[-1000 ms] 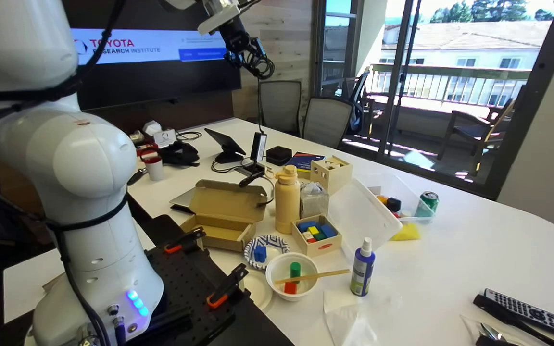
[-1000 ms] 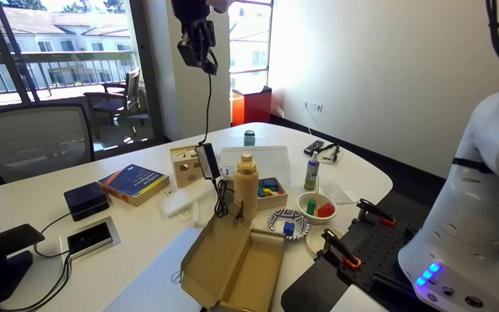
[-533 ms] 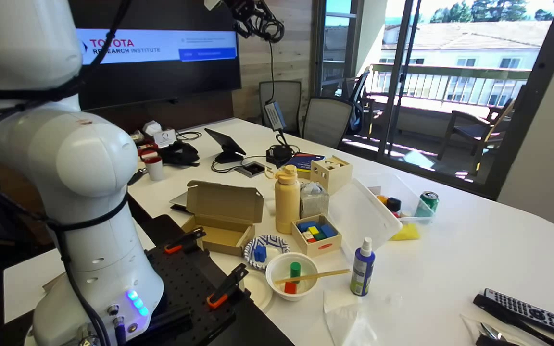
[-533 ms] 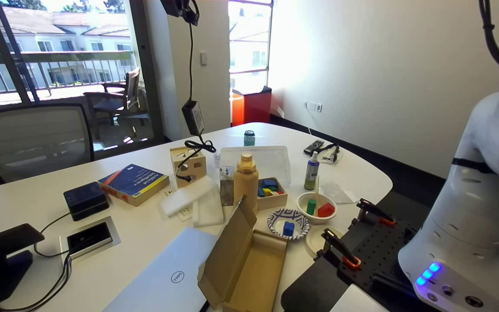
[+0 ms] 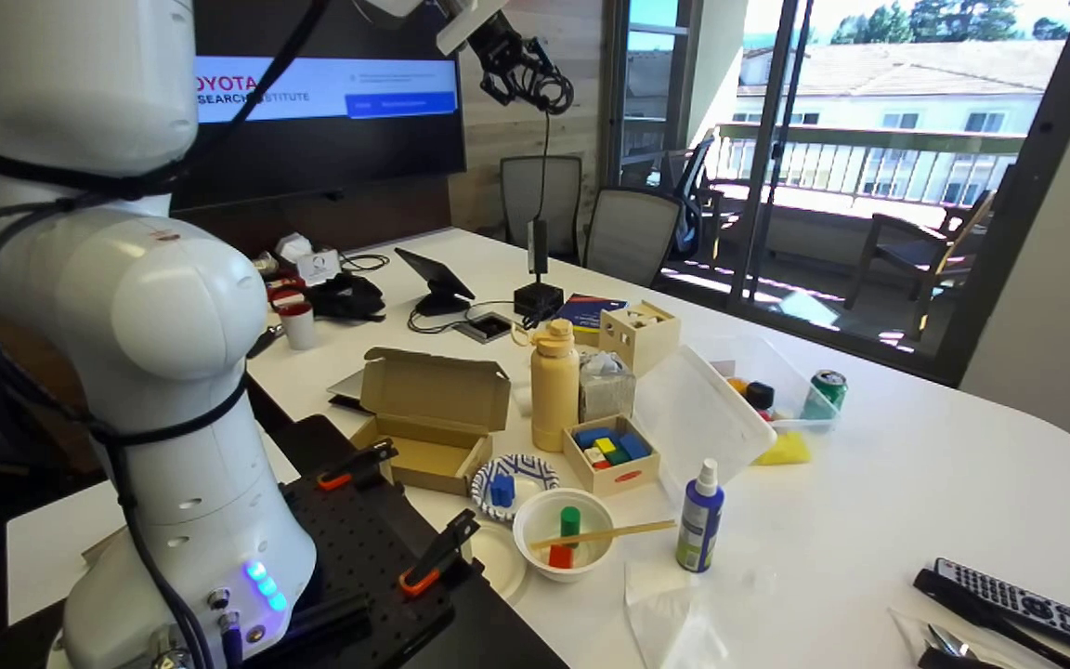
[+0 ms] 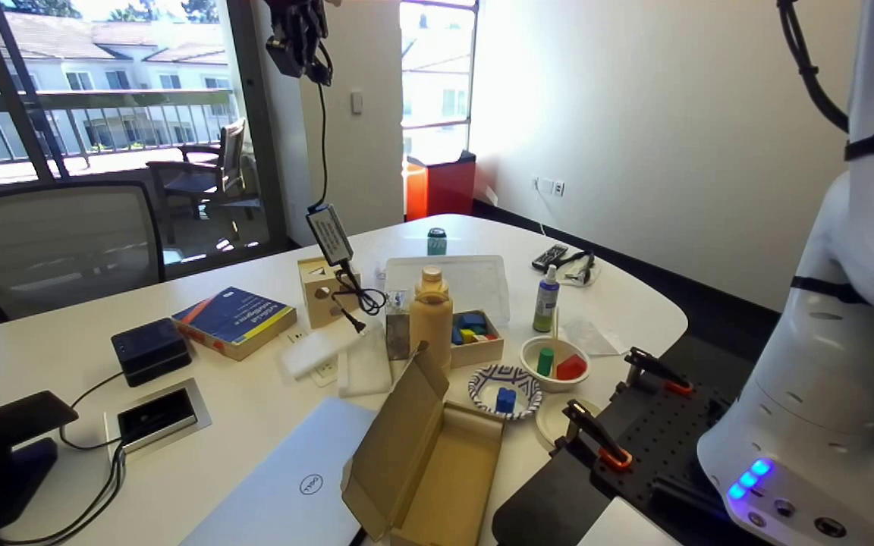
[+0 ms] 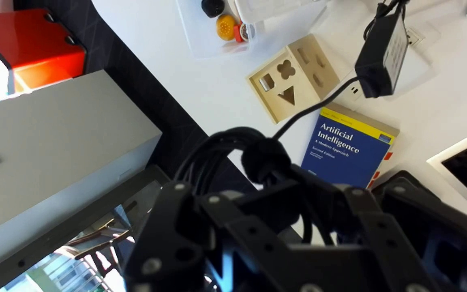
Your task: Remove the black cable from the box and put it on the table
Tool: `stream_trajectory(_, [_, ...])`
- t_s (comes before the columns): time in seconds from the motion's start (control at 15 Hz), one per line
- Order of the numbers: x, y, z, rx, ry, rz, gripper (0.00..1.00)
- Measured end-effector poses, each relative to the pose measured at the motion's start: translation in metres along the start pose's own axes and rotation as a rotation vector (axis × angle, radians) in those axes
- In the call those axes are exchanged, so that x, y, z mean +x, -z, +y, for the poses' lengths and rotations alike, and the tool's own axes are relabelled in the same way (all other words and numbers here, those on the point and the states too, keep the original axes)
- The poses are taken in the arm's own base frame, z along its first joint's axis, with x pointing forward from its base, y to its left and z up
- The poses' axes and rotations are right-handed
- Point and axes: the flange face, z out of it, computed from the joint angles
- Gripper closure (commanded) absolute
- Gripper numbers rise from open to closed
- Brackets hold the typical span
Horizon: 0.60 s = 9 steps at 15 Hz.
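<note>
The black cable hangs from my gripper, high above the table (image 5: 869, 520). Its thin cord shows in both exterior views (image 5: 542, 177) (image 6: 324, 144), with a black adapter brick and a bundled plug end below. In the wrist view, the cable's coil (image 7: 211, 152) sticks out beside the fingertips. My gripper (image 5: 537, 88) is shut on the cable's bundle; it also shows in an exterior view (image 6: 308, 64) and the wrist view (image 7: 292, 178). The open cardboard box (image 5: 433, 386) looks empty inside and stands near the robot base; it also shows in an exterior view (image 6: 448, 474).
A yellow bottle (image 5: 554, 390) stands beside the box. A wooden shape sorter (image 5: 642, 334), a blue book (image 6: 236, 322) and a black device (image 6: 150, 350) lie near the hanging cable. A laptop (image 6: 293, 478) lies beside the box; a tablet stand (image 5: 437, 279) is farther back.
My gripper has carried the cable up and away from the box, then lowered slightly. The plug end has left the box lid, which stands more upright. The cable swings and the brick has turned.
</note>
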Motion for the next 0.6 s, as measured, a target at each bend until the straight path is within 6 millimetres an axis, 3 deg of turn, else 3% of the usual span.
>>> stream_trajectory(0.33, [0.011,-0.063,-0.003,-0.003,0.017,-0.046,1.00])
stream_trajectory(0.6, [0.009,-0.094,0.001,0.012,0.025,-0.052,1.00])
